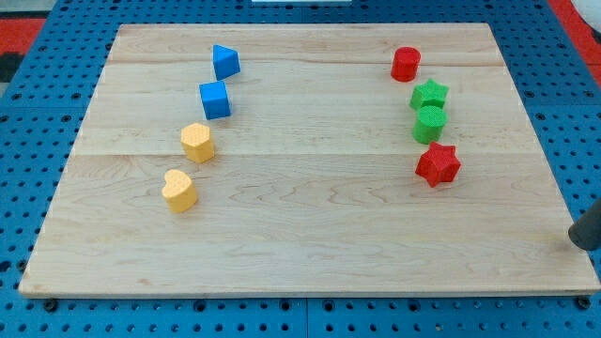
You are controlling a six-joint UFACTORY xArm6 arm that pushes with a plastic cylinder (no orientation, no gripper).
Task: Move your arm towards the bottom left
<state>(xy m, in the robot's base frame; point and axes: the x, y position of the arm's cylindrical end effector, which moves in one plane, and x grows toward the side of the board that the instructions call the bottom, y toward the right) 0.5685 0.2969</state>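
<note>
A pale wooden board lies on blue pegboard. Your rod shows only at the view's right edge; its tip is in view, and there are no jaws to describe. The bottom-left corner is bare. A high sweep would likely nudge the red star or the yellow heart.

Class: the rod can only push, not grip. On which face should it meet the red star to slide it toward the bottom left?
My tip, near the view's right edge, should press the red star on its upper-right side; that face is clear of the green cylinder.
</note>
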